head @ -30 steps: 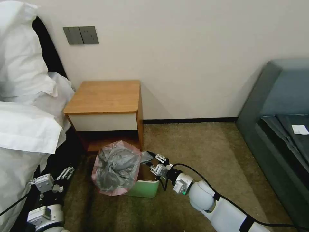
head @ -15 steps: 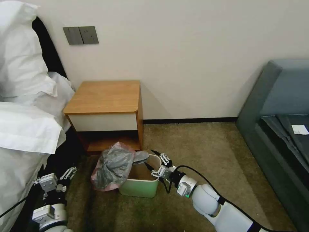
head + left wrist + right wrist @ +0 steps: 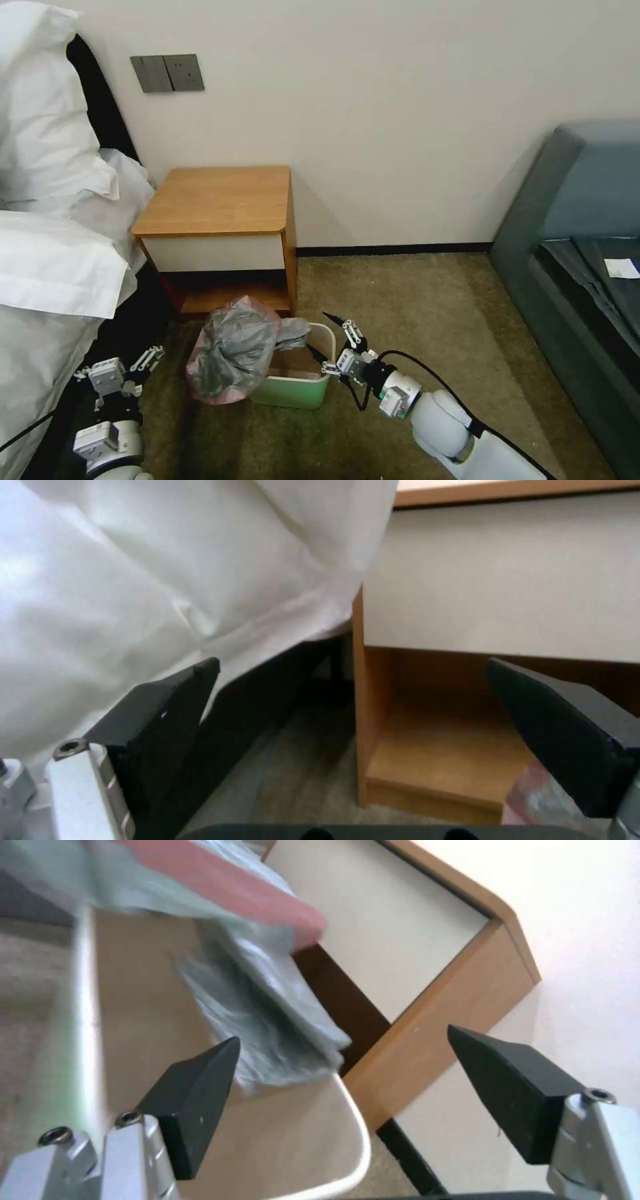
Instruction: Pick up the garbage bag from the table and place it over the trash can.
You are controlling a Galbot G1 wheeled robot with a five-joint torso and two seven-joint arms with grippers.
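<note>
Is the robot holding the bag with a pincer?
No. Both the right pincer and left pincer are open and empty; the garbage bag drapes over the trash can.

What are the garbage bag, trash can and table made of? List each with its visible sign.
Garbage bag: thin plastic film, grey and translucent, crinkled, pink rim band.
Trash can: looks like moulded plastic; smooth cream inside, pale green outside, rounded corners.
Table: wood or wood-look laminate, orange-brown with faint grain; matte white drawer front.
</note>
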